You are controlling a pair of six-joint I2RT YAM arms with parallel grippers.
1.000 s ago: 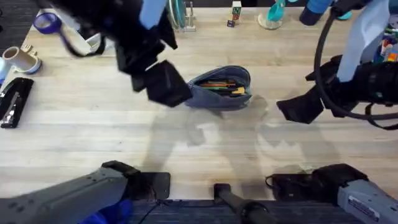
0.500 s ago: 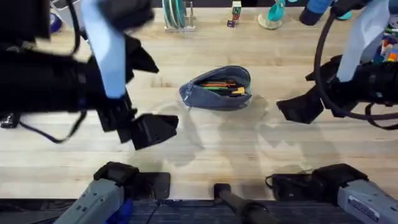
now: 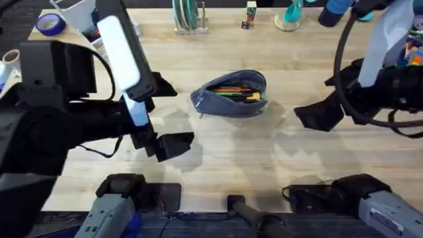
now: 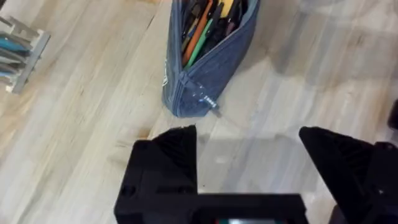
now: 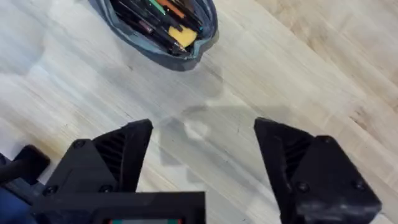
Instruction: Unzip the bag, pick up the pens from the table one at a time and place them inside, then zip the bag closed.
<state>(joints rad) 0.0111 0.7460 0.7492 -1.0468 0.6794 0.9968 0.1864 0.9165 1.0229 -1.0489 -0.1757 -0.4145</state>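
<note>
The grey-blue bag [image 3: 232,100] lies on the table [image 3: 264,158] at centre, its zipper open. Inside it I see an orange pen [image 3: 231,88] among dark pens and a yellow piece. In the left wrist view the bag [image 4: 214,65] stands just beyond my fingers, its zipper pull [image 4: 209,101] at the near end and the orange pen [image 4: 198,37] inside. My left gripper [image 3: 173,144] [image 4: 249,152] is open and holds nothing, on the near-left side of the bag. My right gripper [image 3: 310,116] [image 5: 202,146] is open to the bag's right, apart from the bag [image 5: 146,40].
A teal rack [image 3: 187,14], a small block [image 3: 250,14] and a teal object [image 3: 291,14] line the far edge. A blue tape roll [image 3: 47,24] sits at the far left. The rack [image 4: 22,46] stands well beyond the bag and a little to its left.
My left arm has pulled back from the bag's left end toward the near left of the table. The bag and the right arm have stayed where they were.
</note>
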